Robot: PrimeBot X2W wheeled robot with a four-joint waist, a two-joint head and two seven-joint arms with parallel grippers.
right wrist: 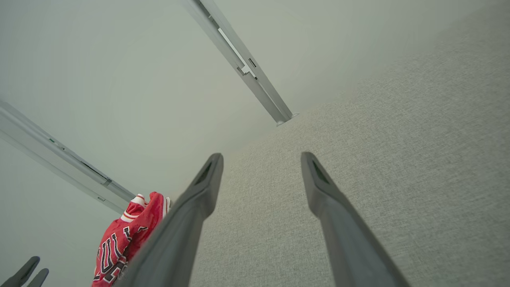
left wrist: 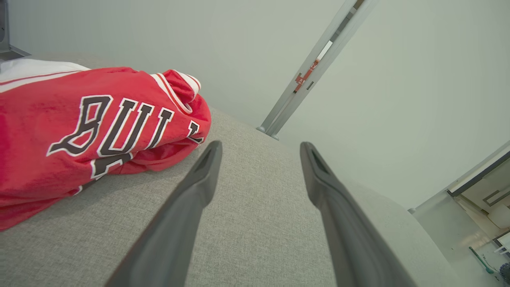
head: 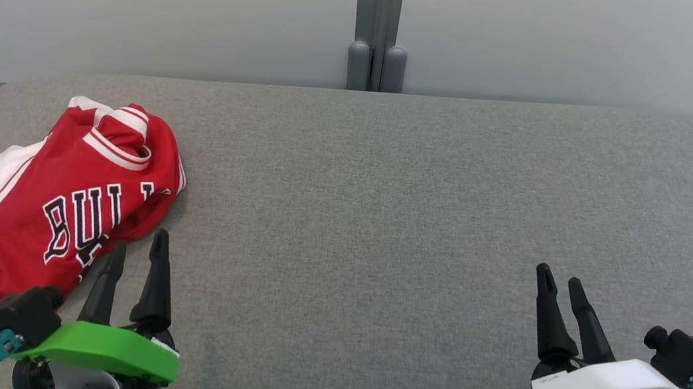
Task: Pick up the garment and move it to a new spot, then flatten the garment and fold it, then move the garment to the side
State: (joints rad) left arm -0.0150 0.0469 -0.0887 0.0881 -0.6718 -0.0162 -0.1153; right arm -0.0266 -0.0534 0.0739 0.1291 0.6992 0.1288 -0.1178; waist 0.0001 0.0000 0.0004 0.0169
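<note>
The garment point(head: 61, 200) is a red jersey with white trim and dark lettering, lying crumpled at the left end of the grey fabric table point(head: 384, 213). It also shows in the left wrist view point(left wrist: 79, 131) and, small, in the right wrist view point(right wrist: 123, 239). My left gripper point(head: 138, 251) stands open at the garment's near right edge, its left fingertip just over the red cloth, with nothing between the fingers point(left wrist: 203, 171). Far to the right, my right gripper point(head: 559, 283) is open above bare table, holding nothing.
A grey post point(head: 379, 25) rises behind the table's far edge against a pale wall. The table's rounded corners fall away at far left and far right. In the right wrist view the left gripper's fingertips point(right wrist: 24, 273) peek in at the bottom left.
</note>
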